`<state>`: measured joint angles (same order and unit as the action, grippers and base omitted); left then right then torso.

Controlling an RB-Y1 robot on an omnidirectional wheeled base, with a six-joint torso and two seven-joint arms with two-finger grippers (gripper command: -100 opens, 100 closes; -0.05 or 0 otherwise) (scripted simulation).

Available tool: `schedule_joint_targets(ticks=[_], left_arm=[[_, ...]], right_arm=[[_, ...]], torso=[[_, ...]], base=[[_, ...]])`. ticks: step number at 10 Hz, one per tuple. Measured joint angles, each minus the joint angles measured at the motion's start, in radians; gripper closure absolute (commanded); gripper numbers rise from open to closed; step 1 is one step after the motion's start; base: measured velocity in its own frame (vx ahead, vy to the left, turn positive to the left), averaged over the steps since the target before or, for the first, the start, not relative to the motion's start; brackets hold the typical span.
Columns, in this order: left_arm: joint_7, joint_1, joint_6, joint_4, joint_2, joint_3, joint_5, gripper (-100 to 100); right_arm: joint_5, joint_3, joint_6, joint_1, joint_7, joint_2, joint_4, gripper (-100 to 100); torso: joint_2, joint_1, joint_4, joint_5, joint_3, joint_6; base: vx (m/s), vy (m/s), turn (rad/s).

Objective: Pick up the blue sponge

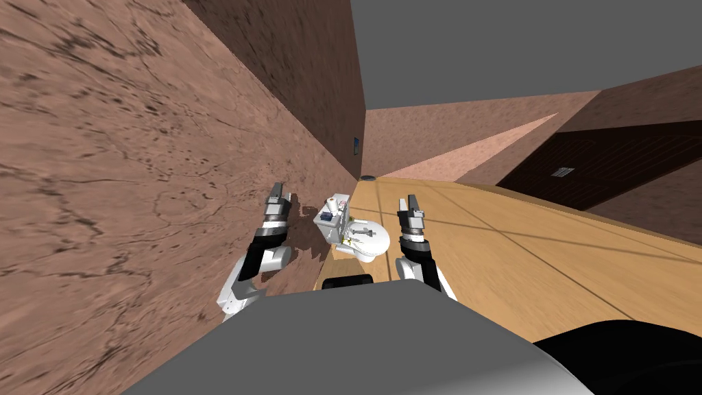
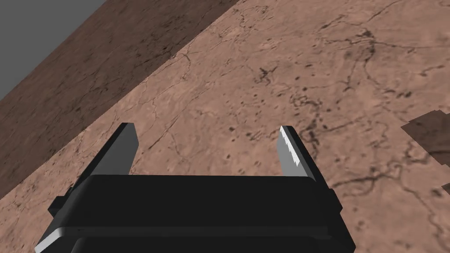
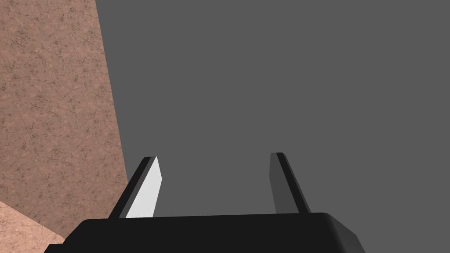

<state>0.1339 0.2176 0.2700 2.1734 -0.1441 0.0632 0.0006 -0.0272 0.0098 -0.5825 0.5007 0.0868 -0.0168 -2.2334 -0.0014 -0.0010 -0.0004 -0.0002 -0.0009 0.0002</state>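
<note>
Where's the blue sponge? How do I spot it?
Find the white toilet by the brown wall. On its tank sits the sponge, next to a pale roll. It is the only blue thing there.

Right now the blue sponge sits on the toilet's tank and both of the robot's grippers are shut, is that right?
Not quite: both are open. The left gripper and right gripper show fingers standing apart, empty, in their wrist views. The blue sponge does sit on the toilet tank.
</note>
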Motion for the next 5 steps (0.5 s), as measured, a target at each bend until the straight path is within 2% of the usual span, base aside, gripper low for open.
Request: schedule_joint_targets(ticks=[2, 5], left_arm=[[-0.01, -0.057, -0.059, -0.039, -0.016, 0.01, 0.021, -100], [-0.016, -0.128, -0.139, -0.099, -0.019, 0.008, 0.04, -100]], right_arm=[[0.0, 0.0, 0.0, 0.0, 0.0, 0.0, 0.0, 0], [0.0, 0.0, 0.0, 0.0, 0.0, 0.0, 0.0, 0]], torso=[[0.0, 0.0, 0.0, 0.0, 0.0, 0.0], [0.0, 0.0, 0.0, 0.0, 0.0, 0.0]], base=[[0.008, -0.011, -0.037], [0.01, -0.013, -0.04]])
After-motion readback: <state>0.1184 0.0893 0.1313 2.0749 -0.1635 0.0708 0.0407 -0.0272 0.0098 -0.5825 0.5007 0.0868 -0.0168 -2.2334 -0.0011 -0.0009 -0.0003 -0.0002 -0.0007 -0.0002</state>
